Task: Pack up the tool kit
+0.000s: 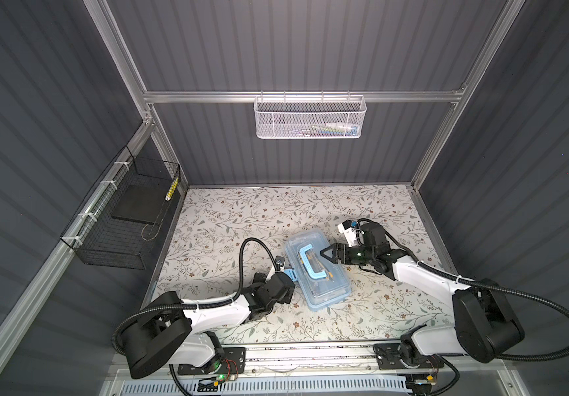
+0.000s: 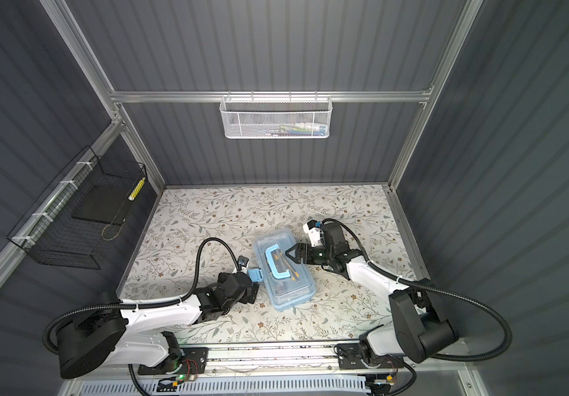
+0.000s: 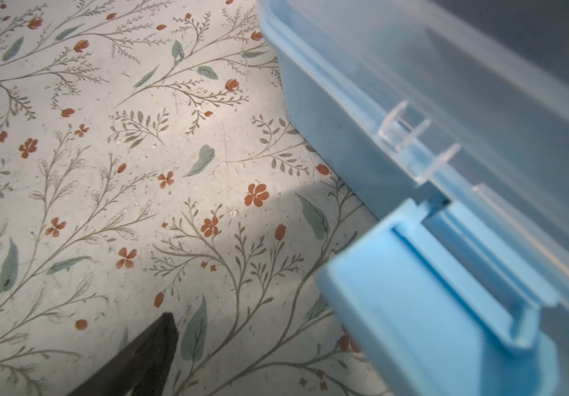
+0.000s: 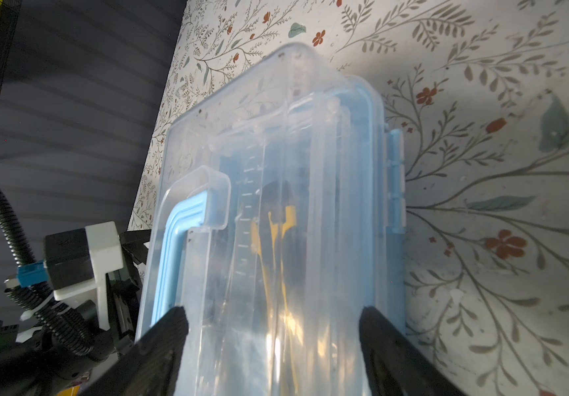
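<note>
While clear-lidded tool kit (image 1: 321, 288) lies closed | right gripper (image 4: 273, 329) spread over lid | left gripper (image 1: 285, 274) spread beside latch (image 3: 430, 308)

In both top views the tool kit (image 1: 317, 272) (image 2: 285, 271) lies near the middle of the table (image 1: 276, 212), its long axis running from 11 to 5 o'clock. The left gripper (image 1: 285, 271) sits just beside it at 9 o'clock by the latch (image 1: 291, 274), and the right gripper (image 1: 327, 254) reaches over its lid from 3 o'clock. A mesh basket (image 1: 310, 118) hangs on the back wall at 12 o'clock, and a wire basket (image 1: 122, 219) on the side wall at 10 o'clock.
</note>
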You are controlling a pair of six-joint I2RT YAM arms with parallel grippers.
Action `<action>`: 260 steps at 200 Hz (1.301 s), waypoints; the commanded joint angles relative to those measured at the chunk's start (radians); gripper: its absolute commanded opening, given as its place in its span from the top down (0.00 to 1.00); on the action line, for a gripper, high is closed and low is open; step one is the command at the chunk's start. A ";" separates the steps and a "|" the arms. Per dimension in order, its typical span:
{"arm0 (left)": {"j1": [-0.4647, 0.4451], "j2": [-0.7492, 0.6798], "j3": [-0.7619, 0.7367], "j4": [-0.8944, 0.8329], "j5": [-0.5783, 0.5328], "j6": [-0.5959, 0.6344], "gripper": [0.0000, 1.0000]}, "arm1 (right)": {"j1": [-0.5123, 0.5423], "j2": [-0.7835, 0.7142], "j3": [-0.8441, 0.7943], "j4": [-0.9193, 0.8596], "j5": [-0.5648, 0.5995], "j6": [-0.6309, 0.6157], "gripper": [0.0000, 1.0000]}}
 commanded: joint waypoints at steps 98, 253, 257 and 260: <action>0.007 -0.190 -0.088 0.144 0.048 -0.052 0.20 | 0.017 0.029 0.012 -0.008 -0.051 -0.001 0.19; 0.071 -0.116 -0.084 0.312 0.252 -0.087 0.41 | 0.018 0.044 0.015 -0.004 -0.063 0.000 0.19; 0.072 -0.117 -0.085 0.315 0.253 -0.093 0.41 | 0.018 0.044 0.015 -0.006 -0.062 0.000 0.19; 0.073 -0.117 -0.086 0.316 0.254 -0.099 0.40 | 0.018 0.044 0.015 -0.006 -0.064 0.000 0.19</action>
